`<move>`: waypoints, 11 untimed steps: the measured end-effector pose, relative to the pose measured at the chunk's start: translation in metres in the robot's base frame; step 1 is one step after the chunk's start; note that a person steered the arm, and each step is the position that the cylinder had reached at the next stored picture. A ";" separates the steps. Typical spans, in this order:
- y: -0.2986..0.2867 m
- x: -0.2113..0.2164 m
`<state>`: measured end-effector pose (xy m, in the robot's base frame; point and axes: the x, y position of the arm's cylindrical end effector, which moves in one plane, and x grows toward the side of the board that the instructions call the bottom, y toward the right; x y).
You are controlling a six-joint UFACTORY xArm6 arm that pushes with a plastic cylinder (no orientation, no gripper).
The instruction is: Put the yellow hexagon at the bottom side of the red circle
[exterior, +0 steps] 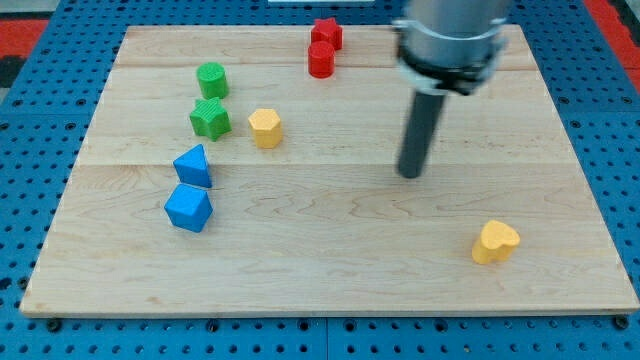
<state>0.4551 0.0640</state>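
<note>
The yellow hexagon [265,127] lies left of the board's middle. The red circle [320,59] stands near the view's top, touching a red star [326,33] just above it. My tip [410,174] rests on the board to the right of the middle, well right of the yellow hexagon and below-right of the red circle, touching no block.
A green circle [212,79] and a green star [210,117] sit left of the hexagon. A blue triangle [194,166] and a blue cube-like block [188,208] lie lower left. A yellow heart [495,241] lies at the lower right. The wooden board [330,290] lies on a blue pegboard.
</note>
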 end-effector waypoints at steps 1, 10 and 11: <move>-0.096 -0.006; -0.091 -0.136; -0.121 -0.172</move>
